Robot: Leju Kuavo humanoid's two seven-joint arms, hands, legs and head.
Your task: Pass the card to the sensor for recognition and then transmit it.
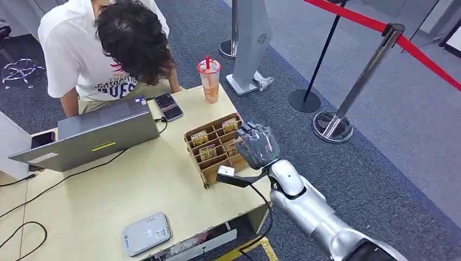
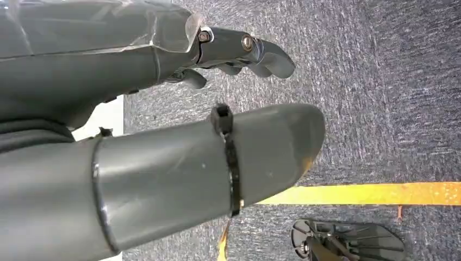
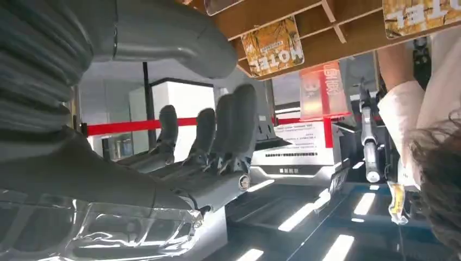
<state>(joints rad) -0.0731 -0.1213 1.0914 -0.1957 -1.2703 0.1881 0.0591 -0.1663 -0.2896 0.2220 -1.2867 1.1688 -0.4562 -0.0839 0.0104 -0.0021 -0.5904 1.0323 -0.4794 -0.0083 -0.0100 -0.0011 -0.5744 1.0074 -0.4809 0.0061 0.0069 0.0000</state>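
above the card rack point(image 1: 215, 147), at its outer edge, the right hand point(image 1: 257, 144) hovered with fingers spread and nothing grasped; the right wrist view showed the fingers point(image 3: 228, 130) apart and a card point(image 3: 273, 46) marked "hotel" standing in its slot just beyond them. cards point(image 1: 199, 137) sat upright in several slots of the rack. the left hand point(image 2: 163, 109) hung over carpet, fingers loosely curled, holding nothing.

risk, as judged: the slots are narrow and cards stand close, so a broad hand coming down could nudge the rack, tip a neighbouring card, or pinch two at once. a weak pinch could drop the card.

the grey sensor point(image 1: 147, 233) lay well away from the rack, near the table's point(image 1: 136, 190) front edge. behind the rack: a phone point(image 1: 168, 106), a drink cup point(image 1: 209, 80), a laptop point(image 1: 89, 136) with a person point(image 1: 108, 49) leaning over it. nothing stood between rack and sensor.
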